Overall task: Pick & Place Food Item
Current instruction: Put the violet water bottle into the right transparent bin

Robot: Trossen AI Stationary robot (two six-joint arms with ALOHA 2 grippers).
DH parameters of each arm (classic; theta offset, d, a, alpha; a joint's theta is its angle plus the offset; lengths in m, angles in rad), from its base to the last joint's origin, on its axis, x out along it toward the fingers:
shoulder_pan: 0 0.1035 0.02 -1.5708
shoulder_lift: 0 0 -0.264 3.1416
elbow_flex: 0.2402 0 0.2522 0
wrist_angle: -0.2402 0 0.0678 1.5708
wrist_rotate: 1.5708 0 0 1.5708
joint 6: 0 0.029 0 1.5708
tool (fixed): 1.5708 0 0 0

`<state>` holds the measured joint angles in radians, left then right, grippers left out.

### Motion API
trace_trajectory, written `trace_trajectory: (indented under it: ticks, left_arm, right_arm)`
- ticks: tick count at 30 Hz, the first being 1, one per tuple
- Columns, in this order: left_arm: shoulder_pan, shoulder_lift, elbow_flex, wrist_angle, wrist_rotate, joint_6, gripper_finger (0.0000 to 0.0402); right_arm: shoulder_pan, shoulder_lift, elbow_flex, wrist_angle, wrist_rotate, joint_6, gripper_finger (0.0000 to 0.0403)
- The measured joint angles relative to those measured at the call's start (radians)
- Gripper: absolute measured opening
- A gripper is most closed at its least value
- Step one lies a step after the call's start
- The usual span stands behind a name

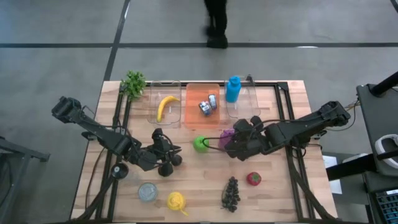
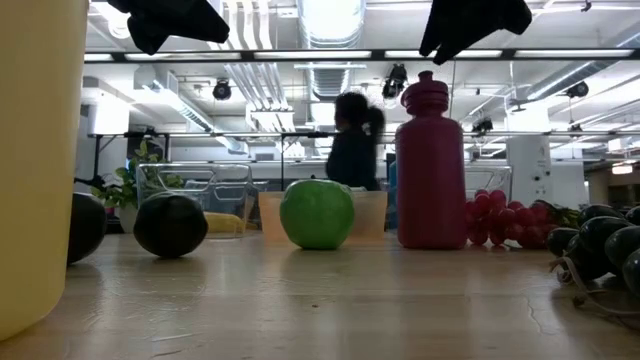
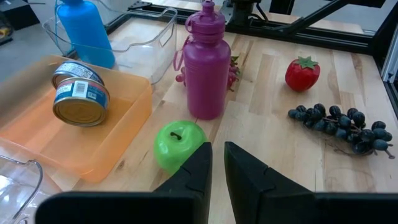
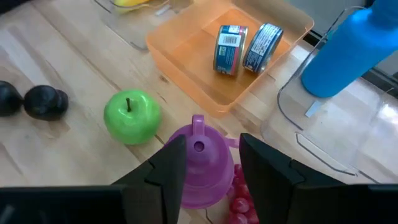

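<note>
A green apple [image 1: 200,144] rests on the wooden table near its middle; it also shows in the low view [image 2: 316,213]. A purple bottle [image 1: 227,134] stands upright just to the apple's right, with red grapes [image 4: 233,199] beside it. My right gripper [image 4: 211,155] is open and hangs above the bottle's cap [image 4: 198,134], one finger on either side, touching nothing. My left gripper [image 3: 217,163] hovers left of the apple [image 3: 177,144], its fingers closed to a narrow slit and empty. An orange tray [image 1: 194,112] with two tins stands at the back.
A clear bin with a banana [image 1: 165,107] and a clear bin with a blue bottle [image 1: 233,89] flank the orange tray. A strawberry [image 1: 253,178], dark grapes [image 1: 231,193], dark plums [image 1: 168,163], a yellow item [image 1: 177,200] and a round lid [image 1: 148,191] lie nearer. A person [image 2: 352,140] stands beyond the table.
</note>
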<state>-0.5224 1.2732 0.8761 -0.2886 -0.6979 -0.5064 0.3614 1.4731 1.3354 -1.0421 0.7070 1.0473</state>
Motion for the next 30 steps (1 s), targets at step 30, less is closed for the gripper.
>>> trace_trajectory:
  ticks: [30]
  left_arm:
    - [0.000,0.000,0.000,0.005,0.000,0.000,0.0047]
  right_arm:
    - [0.000,0.001,0.000,0.011,-0.012,-0.087,0.0210]
